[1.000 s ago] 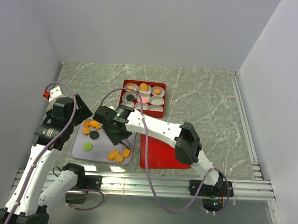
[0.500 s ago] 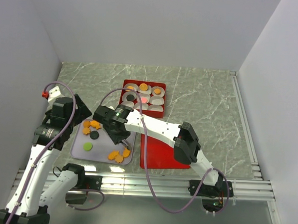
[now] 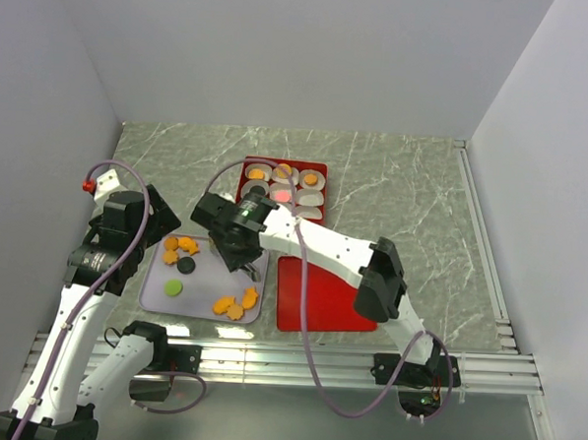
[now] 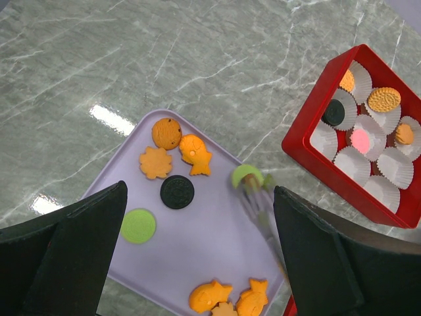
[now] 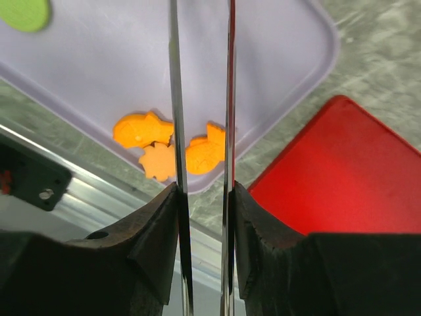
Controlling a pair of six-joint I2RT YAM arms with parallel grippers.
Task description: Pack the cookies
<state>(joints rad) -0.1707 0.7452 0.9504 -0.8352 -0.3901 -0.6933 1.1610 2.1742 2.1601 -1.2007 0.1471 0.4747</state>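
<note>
Several cookies lie on the purple tray (image 4: pixel 217 250): orange round, fish and flower pieces (image 4: pixel 156 162), a black disc (image 4: pixel 177 191) and a green disc (image 4: pixel 138 226). My right gripper (image 3: pixel 236 243) is shut on metal tongs (image 5: pixel 175 99). In the left wrist view the blurred tongs (image 4: pixel 263 217) hold a green cookie (image 4: pixel 247 176) over the tray's far right corner. The red box (image 4: pixel 309 148) of white paper cups holds orange, black (image 4: pixel 334 112) and pink (image 4: pixel 363 139) cookies. My left gripper (image 4: pixel 197 217) is open and empty above the tray.
The red lid (image 3: pixel 320 295) lies flat right of the tray (image 3: pixel 201 299), in front of the box (image 3: pixel 319 169). Three orange cookies (image 5: pixel 141 130) sit at the tray's near right corner. White walls close in the marble table on three sides.
My right gripper with the tongs has moved only a little and is still over the tray's far right part. The left arm has barely moved.
</note>
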